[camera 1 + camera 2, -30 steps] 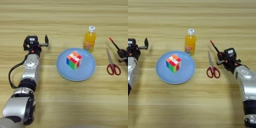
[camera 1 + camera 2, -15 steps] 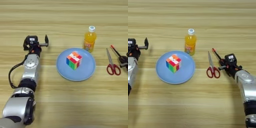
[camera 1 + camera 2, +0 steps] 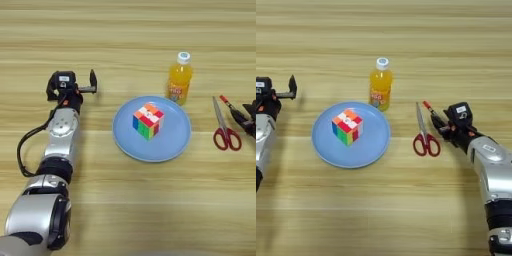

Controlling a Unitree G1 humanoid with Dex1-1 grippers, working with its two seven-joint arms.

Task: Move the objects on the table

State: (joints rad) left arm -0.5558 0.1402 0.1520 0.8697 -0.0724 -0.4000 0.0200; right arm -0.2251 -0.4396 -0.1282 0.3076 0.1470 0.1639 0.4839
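Listing from the blue plate [image 3: 351,134]: puzzle cube [image 3: 347,126] on it, juice bottle [image 3: 380,84] just behind, scissors [image 3: 424,130] right. My right hand [image 3: 438,121] released the red pen [image 3: 429,107], its axis slanting away leftward. My left hand [image 3: 75,88] idled left, fingers apart.

Cube [image 3: 148,120] on plate; bottle [image 3: 179,78] upright behind; scissors [image 3: 425,131] flat beside red pen [image 3: 431,110].

We see only the table [image 3: 125,210]: light wood, horizontal plank grain, filling both views edge to edge. Lighting is even and soft, with faint shadows. No walls, floor or windows visible to us.
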